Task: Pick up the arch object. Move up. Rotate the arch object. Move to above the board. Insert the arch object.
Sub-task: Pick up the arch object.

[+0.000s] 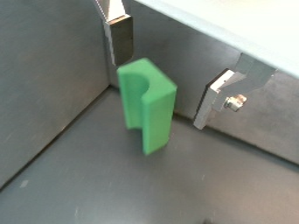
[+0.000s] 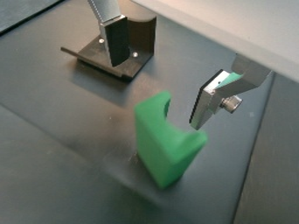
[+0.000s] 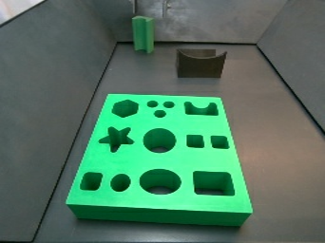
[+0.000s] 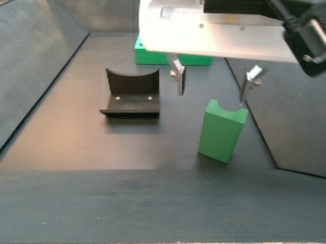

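While the arch object (image 4: pixel 222 132) stands upright on the dark surface (image 4: pixel 114 143), you see the claw (image 4: pixel 215 76) hanging just above it, fingers (image 1: pixel 218 94) spread and clear of it; the fixture (image 4: pixel 132 92) is beside it and the board (image 3: pixel 162 158) well apart.

Grey-walled lab test enclosure (image 3: pixel 51 57)
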